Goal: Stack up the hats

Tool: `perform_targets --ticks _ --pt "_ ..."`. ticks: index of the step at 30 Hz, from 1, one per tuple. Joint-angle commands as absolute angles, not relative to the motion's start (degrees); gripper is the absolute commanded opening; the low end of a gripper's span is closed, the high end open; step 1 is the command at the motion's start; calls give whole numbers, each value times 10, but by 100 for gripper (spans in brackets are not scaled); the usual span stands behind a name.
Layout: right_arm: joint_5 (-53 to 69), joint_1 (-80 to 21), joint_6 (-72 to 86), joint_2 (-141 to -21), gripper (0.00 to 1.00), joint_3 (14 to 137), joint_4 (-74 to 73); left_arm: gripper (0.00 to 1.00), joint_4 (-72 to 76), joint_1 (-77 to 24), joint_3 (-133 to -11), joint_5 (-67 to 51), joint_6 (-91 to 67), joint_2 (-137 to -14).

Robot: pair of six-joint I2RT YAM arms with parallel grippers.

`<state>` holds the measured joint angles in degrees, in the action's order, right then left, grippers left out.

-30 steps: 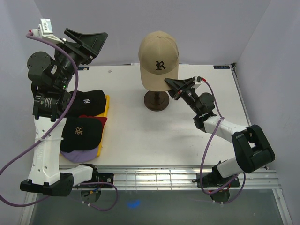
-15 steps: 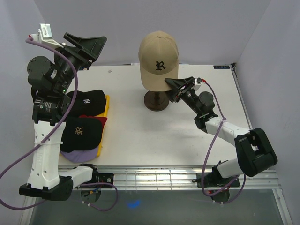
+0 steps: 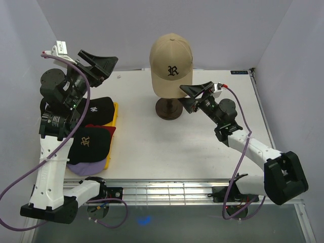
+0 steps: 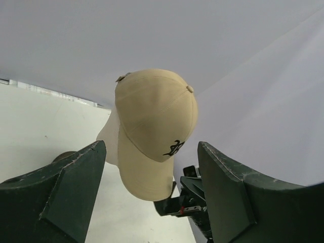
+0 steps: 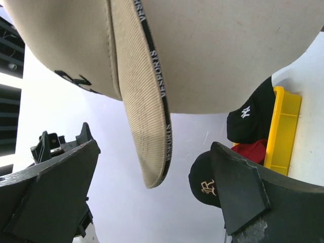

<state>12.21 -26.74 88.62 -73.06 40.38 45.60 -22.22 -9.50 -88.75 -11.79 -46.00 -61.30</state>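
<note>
Right pincer (image 3: 185,98) first: it's spread wide and holding nothing. In its own wrist view the tip of the tan hat's brim (image 5: 147,121) hangs right in the gap between the two fingers, not touching either one as far as I can tell. So it looks to have just let go of the brim, and nothing is pinched now.

The tan hat (image 3: 172,58) sits on the cream dummy head (image 4: 107,142), which stands on a dark round stand (image 3: 168,109) toward the back middle of the surface (image 3: 167,152).

The left pincer (image 3: 98,63) is up in the air on the far left, also wide open and empty, pointed at the tan hat from well away.

Under that arm is the rest of the bunch, on a yellow tray (image 3: 115,112):
- black hat with the white NY logo (image 3: 96,108) at the back
- a red hat (image 3: 104,129) peeking out just in front of it
- a black hat with a gold letter (image 3: 88,144) lying over the red one
- a purple hat (image 3: 83,168) poking out from under at the near end

My read on progress: four hats are lying overlapped in one spot, more a sloppy heap than a neat stack. The tan one is the odd one out, well apart from them. What's left is to get the tray hats stacked onto it on the head, and maybe tidy the pile.
</note>
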Motion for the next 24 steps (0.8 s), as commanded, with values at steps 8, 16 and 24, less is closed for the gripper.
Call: perform_targets --ticks 8,16,24 --pt "139 -266 808 -627 97 384 371 81 -381 -93 -850 45 -425 -555" --pt "164 -267 664 -538 97 368 207 80 -515 -92 -831 183 -424 -530" --pt "171 -280 579 -482 99 294 136 81 -603 -93 -798 321 -445 -511"
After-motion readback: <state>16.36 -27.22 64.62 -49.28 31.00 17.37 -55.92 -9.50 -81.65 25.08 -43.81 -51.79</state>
